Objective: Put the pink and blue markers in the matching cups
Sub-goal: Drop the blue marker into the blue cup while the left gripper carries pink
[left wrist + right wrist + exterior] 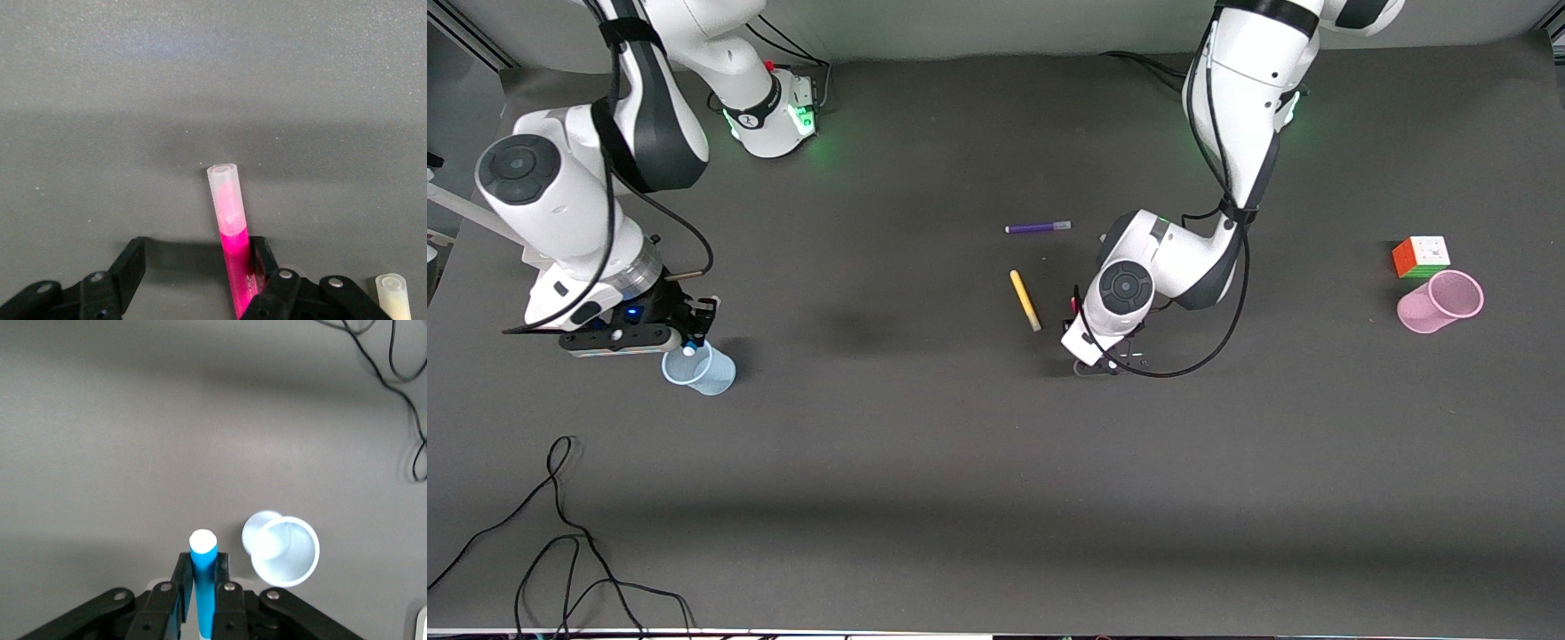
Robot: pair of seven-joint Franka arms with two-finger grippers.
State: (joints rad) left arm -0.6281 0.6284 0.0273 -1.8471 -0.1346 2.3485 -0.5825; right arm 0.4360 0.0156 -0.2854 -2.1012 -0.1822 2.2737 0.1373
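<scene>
Right end effector (pixel 197 587) pinching blue marker (pixel 203 573) upright, blue cup (pixel 285 551) just beside. Left end effector (pixel 197 267) spread, pink marker (pixel 232 240) against one finger. Markers light, stiff, slick; grip mid-barrel.

Robotics lab, test bench setup. Two white Franka arms bolted along one edge of table (pixel 925 498), green status lights glowing at bases. Table covered in plain dark grey mat, no household furnishing anywhere. Loose black cables (pixel 560 542) trail over mat at corner nearest front camera, toward right arm's end. Props few and staged: pens, plastic cups, puzzle cube (pixel 1421 256) spread well apart. Wrist-mounted cameras and high overhead camera point to recorded manipulation trials.
</scene>
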